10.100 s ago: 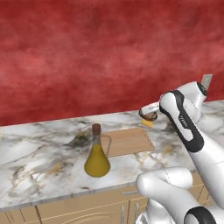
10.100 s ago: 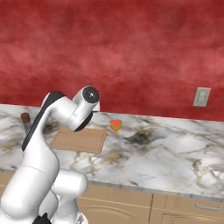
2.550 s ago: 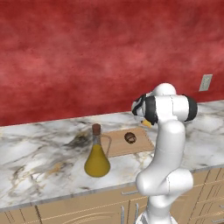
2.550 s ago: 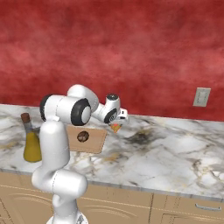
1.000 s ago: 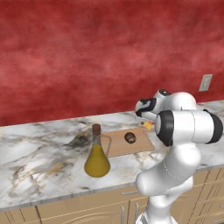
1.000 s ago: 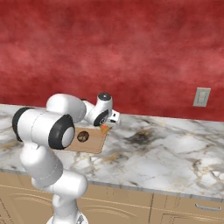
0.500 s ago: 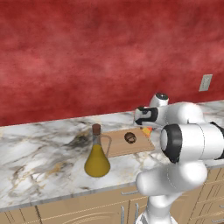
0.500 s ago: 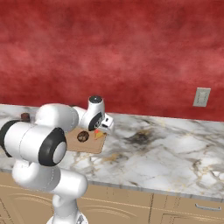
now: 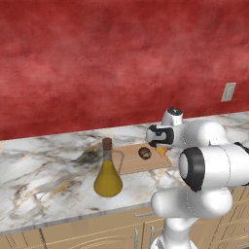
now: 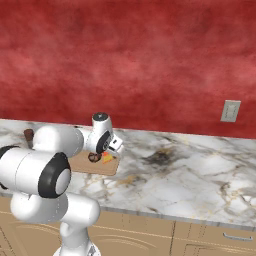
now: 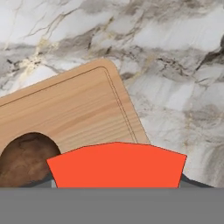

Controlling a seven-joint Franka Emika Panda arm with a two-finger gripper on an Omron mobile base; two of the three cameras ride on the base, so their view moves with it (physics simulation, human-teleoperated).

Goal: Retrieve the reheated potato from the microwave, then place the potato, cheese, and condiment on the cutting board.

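Pincer (image 9: 162, 150) is low over the right end of the flat light-brown wooden cutting board (image 9: 131, 161), clenched on the small orange-yellow cheese wedge with red rind (image 9: 162, 151). Hand view puts the rind face (image 11: 117, 165) right at the fingers, hiding the tips, so grasp is my read, not confirmed; can't tell if the wedge touches the board yet.

Relative to the board:
- small dark brown roundish potato (image 9: 144, 153) sits on it, just beside the cheese, toward the board's middle. Also seen next to the rind in hand view (image 11: 26, 159) and in the right base view (image 10: 93, 158).
- round-bellied clear glass condiment bottle of yellow-olive liquid with brown cork (image 9: 108, 170) stands upright off the board, on the grey-veined marble desk (image 9: 44, 175), just off the board's left front corner.
- red wall behind it (image 9: 97, 58).

Progress, judged from layout: potato done. Cheese nearly done, needs lowering and release on bare board beside the potato. Condiment not started. Remaining free board is left of the potato, enough for the bottle I think.
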